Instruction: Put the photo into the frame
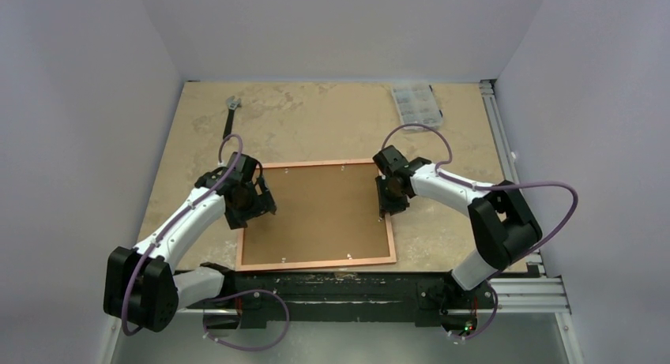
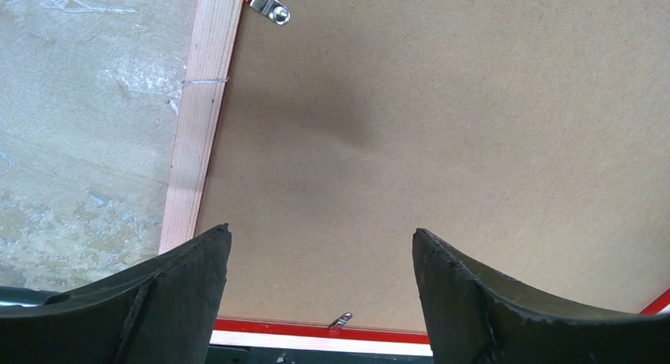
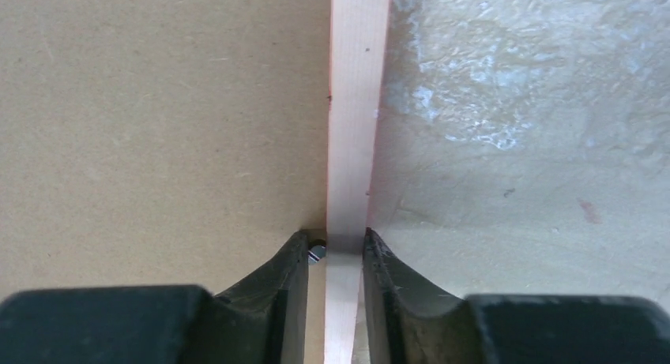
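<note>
Pale wood rail of the frame [image 3: 355, 103] sits between the closing jaws of our right gripper [image 3: 336, 242], right of centre in the top view. Our left gripper [image 2: 320, 230] hangs wide open over the backing board [image 2: 442, 127]. We'd lift slow and level. The photo isn't in sight; no writing readable.

You're looking at the frame [image 1: 316, 264] showing its pale, copper-pink wood back, with a bright red strip peeking along its near edge. Inside the frame, the backing board [image 1: 316, 210] is showing plain matte brown, and the clips [image 2: 269, 5] on it are glinting silver. Around the frame, the worktop [image 1: 316, 119] is showing mottled beige with whitish streaks. The left claw [image 2: 322, 236] and right claw [image 3: 336, 234], at the frame's sides, are showing black.
</note>
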Robot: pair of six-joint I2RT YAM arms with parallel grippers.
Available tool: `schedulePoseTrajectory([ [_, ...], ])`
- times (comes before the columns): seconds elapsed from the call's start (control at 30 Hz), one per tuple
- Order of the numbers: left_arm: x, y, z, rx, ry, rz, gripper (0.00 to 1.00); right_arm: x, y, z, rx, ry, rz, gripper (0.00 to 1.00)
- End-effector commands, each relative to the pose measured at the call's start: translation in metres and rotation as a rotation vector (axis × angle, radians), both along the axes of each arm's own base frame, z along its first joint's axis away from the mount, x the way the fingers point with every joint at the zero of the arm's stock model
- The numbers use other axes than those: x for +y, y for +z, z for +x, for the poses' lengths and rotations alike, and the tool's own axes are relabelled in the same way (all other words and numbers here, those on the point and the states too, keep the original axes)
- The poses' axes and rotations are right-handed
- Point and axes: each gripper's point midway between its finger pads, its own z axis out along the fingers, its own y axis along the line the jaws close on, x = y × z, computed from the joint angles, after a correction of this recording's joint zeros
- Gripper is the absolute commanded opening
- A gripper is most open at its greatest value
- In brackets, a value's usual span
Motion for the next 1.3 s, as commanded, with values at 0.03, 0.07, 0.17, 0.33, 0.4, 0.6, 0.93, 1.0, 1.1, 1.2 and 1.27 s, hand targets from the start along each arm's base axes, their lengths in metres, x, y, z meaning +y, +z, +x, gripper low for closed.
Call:
schedulePoseTrajectory([
  [0.03, 0.004, 0.006, 0.004, -0.027, 0.023, 0.008, 0.82, -0.018, -0.018, -0.021, 0.07, 0.023, -0.1, 0.11],
  [0.07, 0.004, 0.005, 0.004, -0.026, 0.023, 0.007, 0.82, -0.018, -0.017, -0.02, 0.068, 0.024, -0.099, 0.07],
  [0.17, 0.004, 0.004, 0.004, -0.021, 0.023, 0.01, 0.82, -0.018, -0.016, -0.019, 0.068, 0.03, -0.099, 0.0],
  [0.33, 0.005, 0.002, 0.002, -0.018, 0.023, 0.011, 0.82, -0.013, -0.004, -0.014, 0.046, 0.039, -0.074, 0.04],
  [0.4, 0.004, 0.002, 0.003, -0.02, 0.021, 0.009, 0.82, -0.01, 0.003, -0.012, 0.032, 0.04, -0.059, 0.22],
  [0.6, 0.004, 0.003, 0.002, -0.021, 0.019, 0.007, 0.82, -0.003, 0.015, -0.009, 0.011, 0.024, -0.009, 0.58],
  [0.93, 0.004, 0.001, 0.001, -0.02, 0.012, 0.004, 0.82, -0.002, 0.001, -0.002, 0.001, 0.009, -0.026, 0.57],
  [1.0, 0.004, 0.001, 0.001, -0.02, 0.013, 0.006, 0.82, -0.002, -0.002, -0.003, 0.01, 0.01, -0.028, 0.53],
  [1.1, 0.005, 0.0, -0.001, -0.016, 0.012, 0.012, 0.81, -0.003, -0.002, -0.006, 0.015, 0.01, -0.028, 0.36],
  [1.2, 0.005, 0.0, -0.001, -0.017, 0.015, 0.011, 0.81, -0.006, 0.0, -0.009, 0.019, 0.014, -0.031, 0.24],
  [1.27, 0.005, 0.0, -0.001, -0.018, 0.015, 0.008, 0.81, -0.007, 0.002, -0.011, 0.02, 0.017, -0.032, 0.16],
])
